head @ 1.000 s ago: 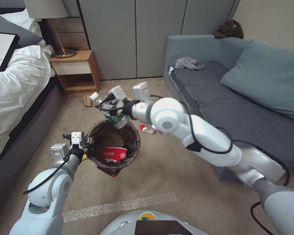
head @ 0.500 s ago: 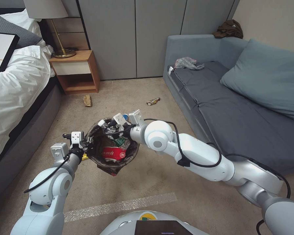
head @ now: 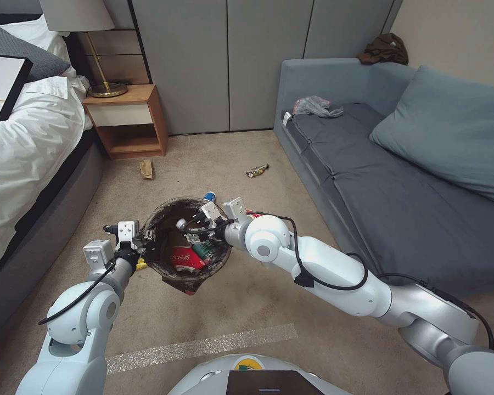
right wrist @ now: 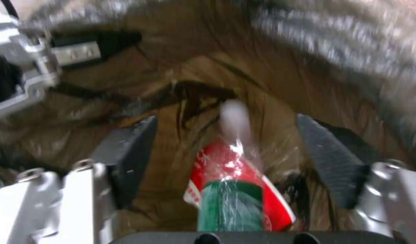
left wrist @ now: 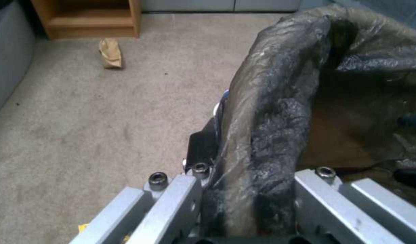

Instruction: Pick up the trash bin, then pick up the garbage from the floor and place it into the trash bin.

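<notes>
Nearby — brown paper [head: 146, 169], wrapper [head: 257, 170]

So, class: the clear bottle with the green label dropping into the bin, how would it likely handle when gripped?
The bottle looks thin, clear and empty, so probably light and easily crushed. Its round, glossy body may slip or roll. The open right gripper has ribbed pads, which should help.

The left arm reaches forward, its left gripper [head: 146, 242] clamped on the rim of the trash bin [head: 164, 267] and holding it above the floor. The right arm stretches across, bent at the elbow, and its right gripper [head: 198, 237] hangs inside the bin's mouth, jaws spread wide
</notes>
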{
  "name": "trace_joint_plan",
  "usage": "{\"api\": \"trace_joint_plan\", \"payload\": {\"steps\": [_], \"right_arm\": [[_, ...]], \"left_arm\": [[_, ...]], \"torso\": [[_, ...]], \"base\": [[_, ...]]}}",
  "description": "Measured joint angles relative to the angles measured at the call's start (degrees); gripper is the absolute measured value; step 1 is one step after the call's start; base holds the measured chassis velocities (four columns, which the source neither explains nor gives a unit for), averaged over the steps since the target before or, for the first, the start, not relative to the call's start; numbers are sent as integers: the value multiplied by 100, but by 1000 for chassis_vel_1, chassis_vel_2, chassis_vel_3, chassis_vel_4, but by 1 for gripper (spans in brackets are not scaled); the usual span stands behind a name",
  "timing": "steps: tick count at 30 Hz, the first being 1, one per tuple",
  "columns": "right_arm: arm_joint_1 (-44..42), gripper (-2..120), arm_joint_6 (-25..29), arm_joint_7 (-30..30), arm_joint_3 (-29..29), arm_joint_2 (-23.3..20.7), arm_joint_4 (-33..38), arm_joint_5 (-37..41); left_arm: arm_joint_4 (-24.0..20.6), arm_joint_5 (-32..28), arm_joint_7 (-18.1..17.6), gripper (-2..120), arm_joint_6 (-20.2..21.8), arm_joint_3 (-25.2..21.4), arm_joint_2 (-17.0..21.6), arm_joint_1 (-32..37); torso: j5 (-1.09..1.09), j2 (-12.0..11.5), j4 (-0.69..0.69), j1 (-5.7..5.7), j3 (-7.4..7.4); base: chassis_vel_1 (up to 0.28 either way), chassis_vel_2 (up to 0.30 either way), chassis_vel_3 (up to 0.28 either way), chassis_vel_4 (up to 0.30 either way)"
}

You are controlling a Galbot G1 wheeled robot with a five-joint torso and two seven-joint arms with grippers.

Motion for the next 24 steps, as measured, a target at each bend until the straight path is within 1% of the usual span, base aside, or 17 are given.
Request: {"api": "trace_joint_plan", "payload": {"steps": [1,2,3,4,5,7,14,16,17,18,20,21,22,23,24], "right_arm": [[0,77,0,0,0,0,0,0],[7,80,6,3,3,9,-6,14],[32,87,28,6,7,37,-21,53],[41,91,34,12,13,55,-27,86],[41,91,34,12,13,55,-27,86],[57,98,57,20,29,87,-40,110],[69,100,185,24,220,100,-31,115],[69,100,357,62,493,90,25,12],[69,100,357,62,493,90,25,12],[66,100,550,80,665,61,47,-164],[6,100,1090,85,1017,-104,13,-920],[6,100,1090,85,1017,-104,13,-920],[-60,100,1347,88,1189,-201,-37,-1294],[-217,100,1580,86,1503,-333,-76,-1791],[-437,100,1692,86,1905,-434,-79,-2283]], "left_arm": [[0,0,0,6,0,0,0,0],[1,0,1,6,0,0,-1,-1],[5,0,3,6,-1,0,-3,-6],[8,0,3,6,-2,2,-4,-9],[8,0,3,6,-2,2,-4,-9],[10,0,3,6,-4,10,-5,-9],[12,-4,4,6,-6,18,12,-4],[11,-18,-2,6,-6,15,22,-2],[11,-18,-2,6,-6,15,22,-2],[4,-27,-7,6,-6,12,24,-1],[-45,-59,-26,6,-5,9,34,1],[-45,-59,-26,6,-5,9,34,1],[-58,-66,-33,6,-3,8,39,0],[-69,-74,-35,6,0,8,46,-4],[-76,-78,-39,6,4,9,48,-6]], "torso": [[0,0,0,0,0],[0,0,0,0,0],[0,0,1,0,0],[0,0,0,0,0],[0,0,0,0,0],[0,0,1,0,0],[0,0,1,0,0],[1,0,1,0,0],[1,0,1,0,0],[0,0,2,0,0],[1,0,2,0,-1],[1,0,2,0,-1],[1,0,2,0,-1],[1,0,2,0,0],[1,0,2,0,0]], "base": [[0,0,0,0],[0,0,0,0],[0,0,0,0],[0,0,0,0],[0,0,0,0],[0,0,0,0],[0,0,0,0],[0,0,0,0],[0,0,0,0],[0,0,0,0],[0,0,0,0],[0,0,0,0],[0,0,0,0],[0,0,0,0],[0,0,0,0]]}}
